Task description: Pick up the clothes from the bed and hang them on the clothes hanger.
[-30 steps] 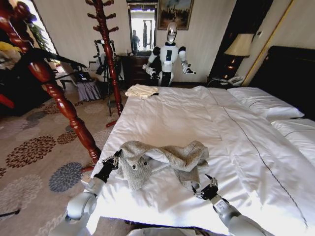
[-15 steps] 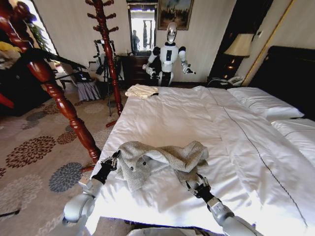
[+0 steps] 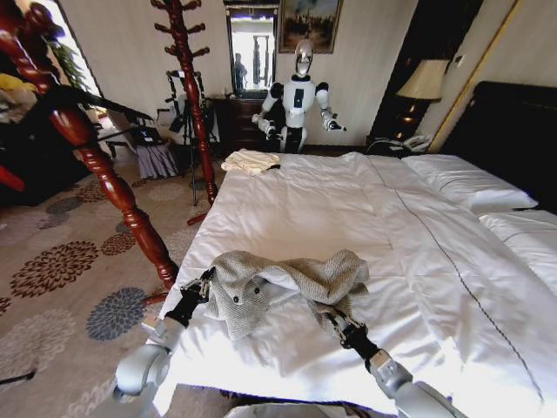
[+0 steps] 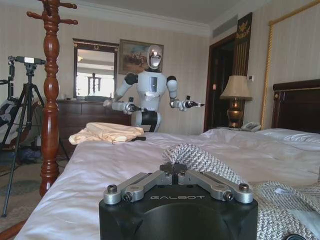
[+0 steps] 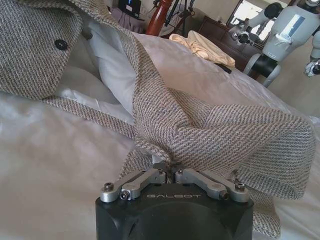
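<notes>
The clothes, a grey-beige tweed jacket (image 3: pixel 287 283), lie crumpled on the near part of the bed (image 3: pixel 331 200), which has a white duvet. My left gripper (image 3: pixel 202 281) is shut on the jacket's left edge; in the left wrist view the fabric (image 4: pixel 200 160) rises just past the closed fingertips (image 4: pixel 173 169). My right gripper (image 3: pixel 338 322) is closing on the jacket's lower right hem, with the weave (image 5: pixel 200 125) bunched between its fingertips (image 5: pixel 170 167). A slim black clothes hanger (image 3: pixel 104 106) hangs off the near wooden stand at the upper left.
The reddish-brown coat stand (image 3: pixel 113 187) rises left of the bed, and a second one (image 3: pixel 193 96) stands farther back. A cream folded cloth (image 3: pixel 250 161) lies at the bed's far corner. Another humanoid robot (image 3: pixel 298 96) stands beyond it. Pillows (image 3: pixel 466 185) lie at the right.
My right gripper has moved forward and left from the bare duvet into the jacket's hem and is closing on it. The left gripper stays at the jacket's left edge.
</notes>
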Robot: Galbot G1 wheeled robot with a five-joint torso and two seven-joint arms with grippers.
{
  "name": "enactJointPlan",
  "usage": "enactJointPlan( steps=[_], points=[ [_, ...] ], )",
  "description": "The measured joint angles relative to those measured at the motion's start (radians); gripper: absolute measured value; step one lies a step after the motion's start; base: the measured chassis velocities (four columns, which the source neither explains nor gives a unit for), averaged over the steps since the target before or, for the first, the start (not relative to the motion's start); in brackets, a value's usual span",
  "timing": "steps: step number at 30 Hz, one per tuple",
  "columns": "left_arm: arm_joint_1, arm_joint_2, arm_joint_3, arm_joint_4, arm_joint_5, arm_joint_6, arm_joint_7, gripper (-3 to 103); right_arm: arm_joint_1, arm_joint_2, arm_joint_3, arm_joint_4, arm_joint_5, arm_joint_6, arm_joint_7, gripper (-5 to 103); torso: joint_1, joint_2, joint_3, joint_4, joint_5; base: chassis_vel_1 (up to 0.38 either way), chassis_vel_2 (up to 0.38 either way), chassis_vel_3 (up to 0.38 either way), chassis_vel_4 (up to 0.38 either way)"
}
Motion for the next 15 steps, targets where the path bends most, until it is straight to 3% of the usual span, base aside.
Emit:
enactJointPlan(
  steps=[1,2,10,13,15],
  points=[
    [0.000,0.000,0.000,0.000,0.000,0.000,0.000,0,0.000,0.001,0.000,0.000,0.003,0.000,-0.002,8,0.000,0.000,0.000,0.0000,0.0000,0.000,0.000,0.000,0.000],
    [0.002,-0.001,0.000,-0.003,0.001,0.000,0.000,0,0.002,0.006,0.000,0.000,0.026,0.000,-0.006,1,0.000,0.000,0.000,0.0000,0.0000,0.000,0.000,0.000,0.000],
    [0.010,-0.003,-0.003,-0.013,0.001,0.001,0.000,0,0.009,0.018,0.004,-0.007,0.060,0.016,-0.024,0,0.000,0.000,0.000,0.0000,0.0001,0.000,0.000,0.000,0.000],
    [0.012,-0.005,-0.009,-0.019,-0.008,0.005,0.000,0,-0.002,0.010,0.030,0.015,0.076,0.092,-0.089,0,0.000,0.000,0.000,-0.0001,0.0001,0.000,0.000,0.000,0.000],
    [0.010,-0.003,-0.014,-0.028,-0.035,0.014,0.000,0,-0.008,-0.007,0.052,0.061,0.148,0.156,-0.147,0,0.000,0.000,0.000,0.0001,-0.0001,0.000,0.000,0.000,0.000]
  ],
)
